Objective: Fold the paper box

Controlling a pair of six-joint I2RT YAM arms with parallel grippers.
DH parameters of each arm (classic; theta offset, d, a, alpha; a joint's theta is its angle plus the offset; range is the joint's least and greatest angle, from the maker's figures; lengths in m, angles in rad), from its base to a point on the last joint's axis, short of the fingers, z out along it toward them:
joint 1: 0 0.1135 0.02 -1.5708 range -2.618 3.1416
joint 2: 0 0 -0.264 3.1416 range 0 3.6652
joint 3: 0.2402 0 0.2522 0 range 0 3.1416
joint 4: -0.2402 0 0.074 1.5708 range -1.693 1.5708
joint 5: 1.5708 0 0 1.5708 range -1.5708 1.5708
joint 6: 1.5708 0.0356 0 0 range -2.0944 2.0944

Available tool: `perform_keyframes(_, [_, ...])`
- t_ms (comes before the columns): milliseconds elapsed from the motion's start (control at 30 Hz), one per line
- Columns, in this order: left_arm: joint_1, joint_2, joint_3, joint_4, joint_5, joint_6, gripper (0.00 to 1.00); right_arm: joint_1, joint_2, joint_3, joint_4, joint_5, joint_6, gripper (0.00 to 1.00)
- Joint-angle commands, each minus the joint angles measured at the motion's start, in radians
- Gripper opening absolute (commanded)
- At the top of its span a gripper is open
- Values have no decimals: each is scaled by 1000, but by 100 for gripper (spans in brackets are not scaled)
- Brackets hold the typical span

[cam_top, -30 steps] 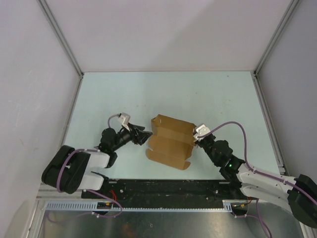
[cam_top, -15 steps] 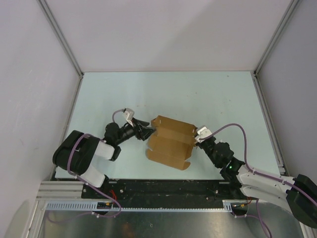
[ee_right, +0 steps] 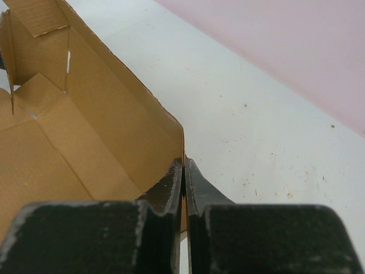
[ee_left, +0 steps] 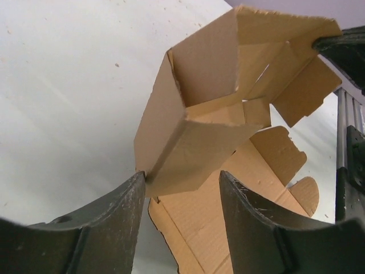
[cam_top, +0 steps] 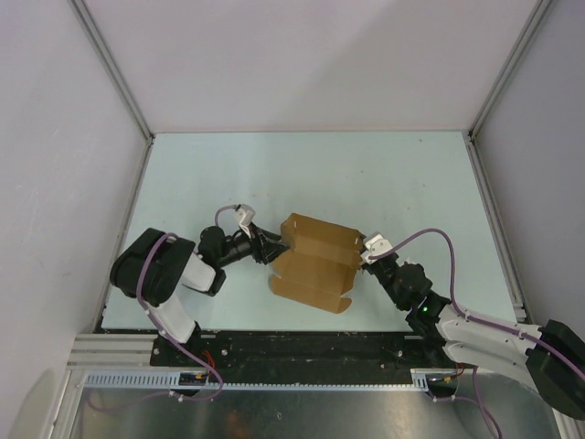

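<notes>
Two grippers: the left gripper (ee_left: pixel 182 188) was at the left end of the work and the right gripper (ee_right: pixel 183 171) at the right end, with the half-formed carton between them.
Where the box was: the plain brown corrugated-cardboard paper box (cam_top: pixel 315 263) sat on the pale green table (cam_top: pixel 411 183), about mid-table and toward the near edge. Its walls were partly raised and its lid panel lay flat on the near side.
Left jaws: spread, one on either side of the box's left end flap. One finger (ee_left: pixel 122 211) touched the flap's corner, and as far as I could see nothing was pinched yet.
Right jaws: pressed together on the right end of the back wall, pinching the cardboard upright.
Doing this step well: the left end flap looked like the job in hand. I'd have closed squarely on it, close to the crease, then swung it inward while the right grip steadied the far end.
Risk: a hold on the bare corner might buckle the board instead of folding the score.
Inside the box: nothing I could see, only bare cardboard and turned-in tabs.
</notes>
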Motion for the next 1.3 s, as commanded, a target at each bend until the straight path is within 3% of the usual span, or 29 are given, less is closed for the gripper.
perform_keyframes(0, [-9, 35, 33, 104, 44, 22, 59, 7, -1, -4, 68, 3, 14, 4])
perform_keyframes(567, [-48, -3, 7, 123, -20, 27, 57, 43, 16, -1, 37, 18, 8, 5])
perform_keyframes(900, [-48, 3, 6, 119, -36, 25, 57, 67, -27, 25, -39, 12, 37, 24])
perform_keyframes(1267, [-48, 23, 29, 100, -36, 28, 56, 66, -46, 41, -72, 23, 102, 27])
